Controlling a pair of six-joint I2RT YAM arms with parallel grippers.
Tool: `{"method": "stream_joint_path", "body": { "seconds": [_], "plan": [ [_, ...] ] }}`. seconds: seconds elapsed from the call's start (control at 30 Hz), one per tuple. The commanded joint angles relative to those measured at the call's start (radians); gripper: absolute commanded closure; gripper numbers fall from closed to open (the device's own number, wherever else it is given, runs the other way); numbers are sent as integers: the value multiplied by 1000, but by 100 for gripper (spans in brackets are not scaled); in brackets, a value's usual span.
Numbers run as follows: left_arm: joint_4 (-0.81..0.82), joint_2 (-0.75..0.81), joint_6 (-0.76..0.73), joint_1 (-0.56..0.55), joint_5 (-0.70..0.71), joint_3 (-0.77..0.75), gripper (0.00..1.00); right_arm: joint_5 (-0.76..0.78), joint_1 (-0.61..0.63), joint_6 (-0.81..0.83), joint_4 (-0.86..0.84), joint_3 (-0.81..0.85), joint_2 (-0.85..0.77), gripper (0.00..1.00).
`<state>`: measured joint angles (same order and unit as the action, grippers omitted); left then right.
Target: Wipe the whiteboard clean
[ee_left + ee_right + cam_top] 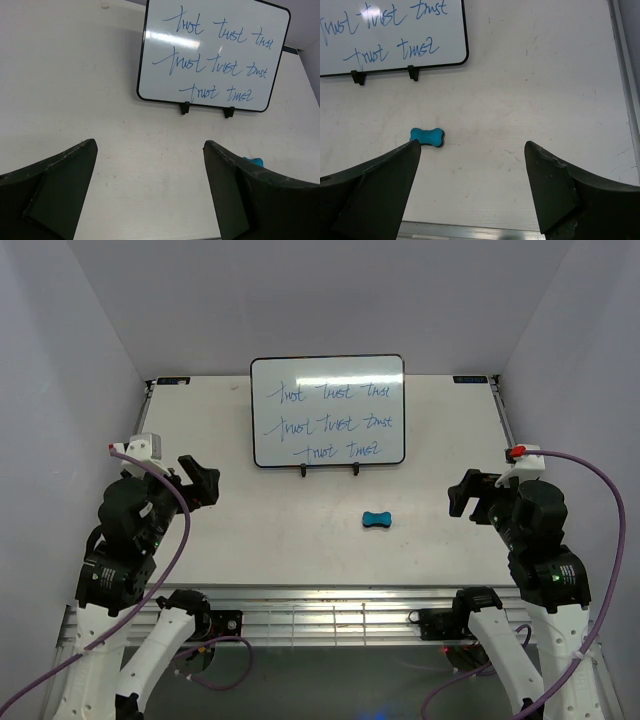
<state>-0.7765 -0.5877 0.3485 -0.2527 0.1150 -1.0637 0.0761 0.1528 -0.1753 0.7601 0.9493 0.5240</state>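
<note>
The glossy white, black-rimmed whiteboard (328, 410), full of blue handwriting, stands propped at far centre. A small blue bone-shaped eraser (377, 520) lies untouched nearer. The left gripper (205, 483) and right gripper (460, 494) gape wide, empty. Likely next: the right one reaches left to pinch the eraser.

We see bright, even light from overhead, with only faint, soft shadows on the table (300, 540). In the left wrist view the whiteboard (215, 57) shows a pale glare streak near its upper left. The blue writing (197, 62) is sharp in both wrist views.
</note>
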Motion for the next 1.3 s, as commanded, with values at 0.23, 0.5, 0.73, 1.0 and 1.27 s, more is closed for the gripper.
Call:
{"method": "stream_joint_path", "body": {
  "seconds": [0.23,0.5,0.73,1.0,1.27],
  "plan": [
    [62,-34,-3,-3,-80,24,2,-70,5,11,-122,-67,-48,10],
    [541,-294,58,1,-400,81,2,-266,4,-26,-237,-136,-107,10],
    [916,-748,156,297,-815,-81,2,-456,5,-24,-262,-149,-71,10],
    [1054,-1325,159,420,-1191,-378,2,-544,5,-20,-257,-161,-96,10],
    [1177,-1601,276,368,-1359,-535,2,-532,5,-7,-240,-156,-71,10]
  ]
}}
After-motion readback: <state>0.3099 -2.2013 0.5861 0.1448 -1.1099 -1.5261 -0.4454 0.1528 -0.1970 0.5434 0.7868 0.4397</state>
